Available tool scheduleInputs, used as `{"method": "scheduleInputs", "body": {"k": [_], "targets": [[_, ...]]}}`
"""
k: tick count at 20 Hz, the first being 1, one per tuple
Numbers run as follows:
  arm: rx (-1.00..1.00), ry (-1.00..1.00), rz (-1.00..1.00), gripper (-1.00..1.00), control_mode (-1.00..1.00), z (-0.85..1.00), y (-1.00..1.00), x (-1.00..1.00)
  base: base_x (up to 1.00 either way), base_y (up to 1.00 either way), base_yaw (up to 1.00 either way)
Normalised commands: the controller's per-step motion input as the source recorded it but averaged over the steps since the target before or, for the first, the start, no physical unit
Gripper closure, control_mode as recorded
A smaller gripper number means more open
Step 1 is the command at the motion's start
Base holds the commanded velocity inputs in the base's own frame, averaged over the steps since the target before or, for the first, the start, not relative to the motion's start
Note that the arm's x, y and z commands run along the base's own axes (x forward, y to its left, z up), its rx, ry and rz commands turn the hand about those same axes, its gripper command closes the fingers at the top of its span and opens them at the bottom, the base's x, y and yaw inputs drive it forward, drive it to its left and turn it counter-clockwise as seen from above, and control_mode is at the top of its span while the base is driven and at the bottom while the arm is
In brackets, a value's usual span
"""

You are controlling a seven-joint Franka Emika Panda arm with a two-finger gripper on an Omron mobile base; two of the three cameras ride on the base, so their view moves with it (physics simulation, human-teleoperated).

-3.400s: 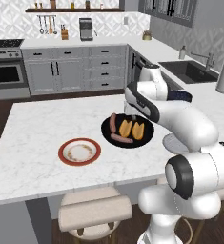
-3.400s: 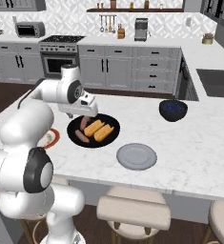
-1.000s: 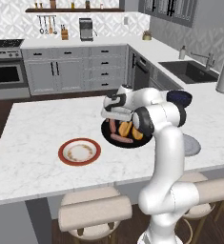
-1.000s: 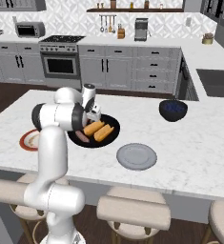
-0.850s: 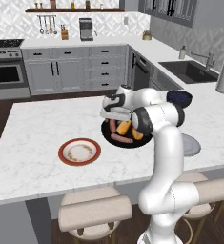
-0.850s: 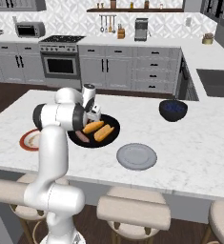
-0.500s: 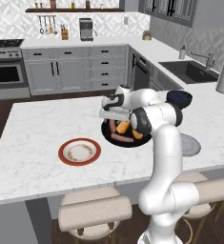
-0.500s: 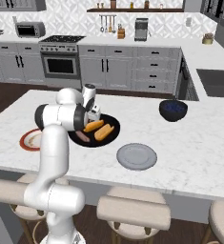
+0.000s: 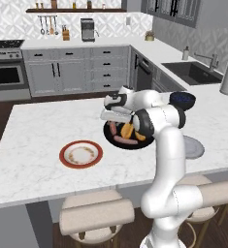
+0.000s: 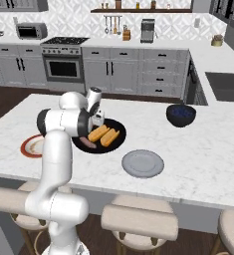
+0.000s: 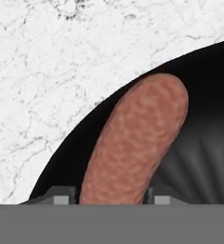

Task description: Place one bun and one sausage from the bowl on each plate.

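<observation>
Tool fingers are seen pressed against both sides of a sausage in the hand view, so the tool is closed on it — the sausage runs up from between the two dark tips and lies against the inner wall of the black bowl, close to its rim. White marbled surface is seen beyond that rim.

From the left base view, the tool is seen low over the far left edge of the bowl, with the white arm bent over the bowl from the right. Inside the bowl a second sausage is laid near the front, and an orange-yellow bun is seen partly hidden behind the arm. From the right base view, two buns are seen side by side in the bowl.

A red-rimmed plate with a cream centre is set on the surface to the left of the bowl, well apart from it and bare. A grey plate is set just beside the bowl on its other side, toward the near edge of the surface, also bare. Farther back on the surface — toward the sink side — a small dark blue bowl is placed.
</observation>
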Motion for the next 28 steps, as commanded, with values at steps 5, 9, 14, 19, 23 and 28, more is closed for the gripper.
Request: {"method": "scheduleInputs", "body": {"k": [5, 9, 14, 19, 23, 28], "targets": [[0.06, -0.02, 0.05, 1.00, -1.00, 0.17, 0.00, -0.21, 0.00, 0.00, 0.00], [0.07, -0.12, 0.00, 1.00, -1.00, 0.87, -0.01, -0.76, 0.00, 0.00, 0.00], [0.03, -0.05, 0.00, 1.00, -1.00, 0.95, 0.02, -0.99, 0.00, 0.00, 0.00], [0.00, 0.00, 0.00, 1.00, -1.00, 0.52, 0.62, -1.00, 0.00, 0.00, 0.00], [-0.01, 0.02, 0.00, 1.00, -1.00, 0.22, 0.99, -1.00, 0.00, 0.00, 0.00], [-0.08, 0.07, 0.00, 1.00, -1.00, -0.01, 1.00, -0.64, 0.00, 0.00, 0.00]]}}
